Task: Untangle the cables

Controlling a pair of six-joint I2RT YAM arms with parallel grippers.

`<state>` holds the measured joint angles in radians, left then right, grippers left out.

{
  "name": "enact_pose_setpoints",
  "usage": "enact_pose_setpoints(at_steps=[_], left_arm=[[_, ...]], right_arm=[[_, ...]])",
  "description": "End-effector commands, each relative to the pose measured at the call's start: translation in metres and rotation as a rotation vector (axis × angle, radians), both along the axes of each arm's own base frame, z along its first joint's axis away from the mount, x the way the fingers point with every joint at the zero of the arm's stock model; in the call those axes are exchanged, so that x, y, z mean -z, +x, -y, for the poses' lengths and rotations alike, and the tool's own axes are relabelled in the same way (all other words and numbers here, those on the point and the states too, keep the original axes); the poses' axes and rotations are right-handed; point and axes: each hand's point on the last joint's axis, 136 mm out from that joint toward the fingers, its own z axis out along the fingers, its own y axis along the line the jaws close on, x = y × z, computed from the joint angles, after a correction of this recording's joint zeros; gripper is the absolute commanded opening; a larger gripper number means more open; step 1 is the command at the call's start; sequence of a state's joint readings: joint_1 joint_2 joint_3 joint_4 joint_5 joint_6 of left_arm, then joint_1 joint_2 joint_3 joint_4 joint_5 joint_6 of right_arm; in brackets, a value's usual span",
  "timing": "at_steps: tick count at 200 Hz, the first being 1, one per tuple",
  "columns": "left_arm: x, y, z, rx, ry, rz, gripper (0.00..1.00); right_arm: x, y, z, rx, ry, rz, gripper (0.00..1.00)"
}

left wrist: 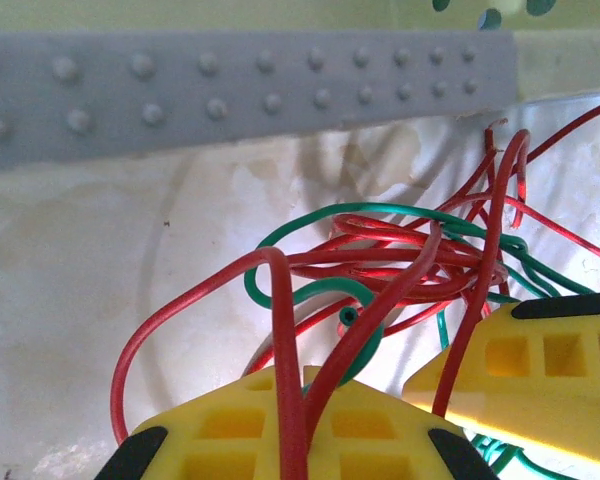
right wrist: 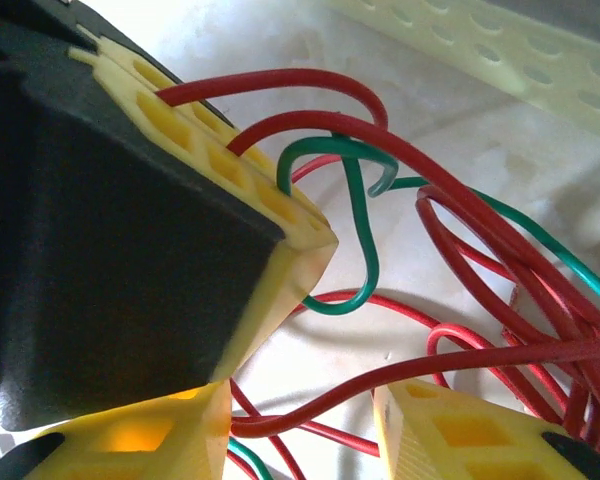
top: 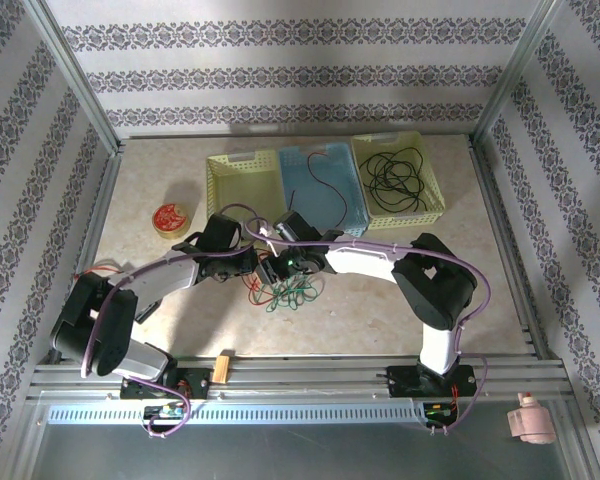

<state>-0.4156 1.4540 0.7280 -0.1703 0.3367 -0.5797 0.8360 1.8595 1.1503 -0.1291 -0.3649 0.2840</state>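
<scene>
On table (top: 400, 310), ahead of arm bases, we see left gripper (left wrist: 296, 425) clenched on red cable (left wrist: 283, 335); right gripper (right wrist: 300, 420) released, jaws astride more red cable; green cable (right wrist: 365, 232) looped through tangle.

Beige table (top: 380, 310) with three baskets (top: 315, 148), a round dish (top: 170, 218), tangled cables (top: 285, 292).
</scene>
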Motion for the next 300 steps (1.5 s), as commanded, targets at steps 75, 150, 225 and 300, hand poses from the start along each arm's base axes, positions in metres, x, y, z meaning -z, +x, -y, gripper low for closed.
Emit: enact_pose_setpoints(at_steps=[75,150,225,300], left_arm=[[0.002,-0.004,0.002,0.047,-0.014,0.02,0.0],[0.008,-0.006,0.001,0.068,0.003,0.015,0.07],[0.014,-0.005,0.008,0.095,-0.009,-0.014,0.0],[0.017,-0.007,0.008,0.107,-0.005,-0.028,0.0]], right_arm=[[-0.042,0.012,-0.007,0.016,0.074,0.171,0.04],[-0.109,0.017,0.078,0.222,-0.024,0.471,0.0],[-0.089,0.022,0.12,0.316,-0.056,0.395,0.0],[-0.025,0.014,0.089,0.211,-0.016,0.122,0.01]])
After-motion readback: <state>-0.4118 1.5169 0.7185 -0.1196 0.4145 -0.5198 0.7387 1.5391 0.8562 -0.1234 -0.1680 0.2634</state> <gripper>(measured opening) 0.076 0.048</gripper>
